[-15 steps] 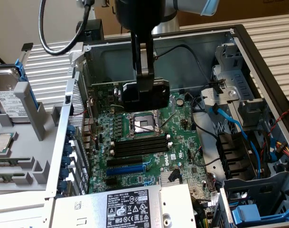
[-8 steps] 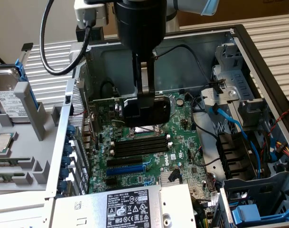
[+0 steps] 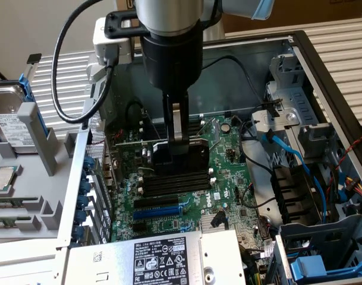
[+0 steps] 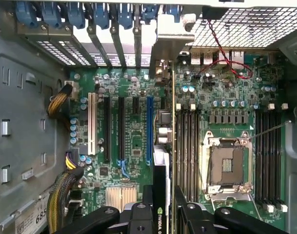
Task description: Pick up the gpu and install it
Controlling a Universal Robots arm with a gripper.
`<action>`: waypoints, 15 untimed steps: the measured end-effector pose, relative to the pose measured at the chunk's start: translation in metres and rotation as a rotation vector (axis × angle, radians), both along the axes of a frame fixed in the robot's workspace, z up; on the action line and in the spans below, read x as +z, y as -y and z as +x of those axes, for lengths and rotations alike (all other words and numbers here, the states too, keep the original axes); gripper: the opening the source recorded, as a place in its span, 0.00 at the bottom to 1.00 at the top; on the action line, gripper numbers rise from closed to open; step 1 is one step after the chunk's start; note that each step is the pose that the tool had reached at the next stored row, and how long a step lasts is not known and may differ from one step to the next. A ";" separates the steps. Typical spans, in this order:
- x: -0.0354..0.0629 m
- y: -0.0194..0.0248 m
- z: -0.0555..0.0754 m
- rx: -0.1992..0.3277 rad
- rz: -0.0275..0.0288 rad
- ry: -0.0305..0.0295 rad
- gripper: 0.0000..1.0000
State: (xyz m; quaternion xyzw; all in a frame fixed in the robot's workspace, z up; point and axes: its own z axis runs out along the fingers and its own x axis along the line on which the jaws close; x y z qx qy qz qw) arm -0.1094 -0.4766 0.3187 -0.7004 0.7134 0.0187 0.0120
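gpu: clamped edge-down in gripper above motherboard, unseated. install step in hand. blue slot at 6 o'clock; alignment judged needed.

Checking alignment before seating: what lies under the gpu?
The motherboard, between a blue slot and memory slots. The strip directly beneath the gpu is covered by the card itself.

- gpu — matt black plastic cooler, bright silver metal bracket.
- motherboard — green board, slightly glossy.
- computer case — bare grey sheet metal, dull finish.
- gripper — smooth, matt black.
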 end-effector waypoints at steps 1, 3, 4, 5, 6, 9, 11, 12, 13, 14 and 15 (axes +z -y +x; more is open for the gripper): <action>-0.0011 0.0012 -0.001 0.000 0.0002 0.0001 0.27; -0.0012 0.0013 -0.001 0.000 0.0001 0.0000 0.27; -0.0027 0.0013 -0.002 0.000 0.0002 0.0015 0.27; -0.0048 0.0013 -0.004 -0.001 -0.0001 0.0085 0.27; -0.0065 0.0005 -0.004 -0.003 -0.0002 0.0134 0.27; -0.0115 -0.0014 -0.005 -0.004 -0.0026 0.0142 0.27; -0.0131 -0.0014 -0.007 -0.004 -0.0092 0.0140 0.27; -0.0135 -0.0012 -0.007 -0.004 -0.0091 0.0142 0.27; -0.0146 -0.0011 -0.008 -0.004 -0.0093 0.0144 0.27; -0.0161 -0.0010 -0.009 -0.004 -0.0112 0.0144 0.27; -0.0175 -0.0010 -0.009 -0.004 -0.0136 0.0143 0.27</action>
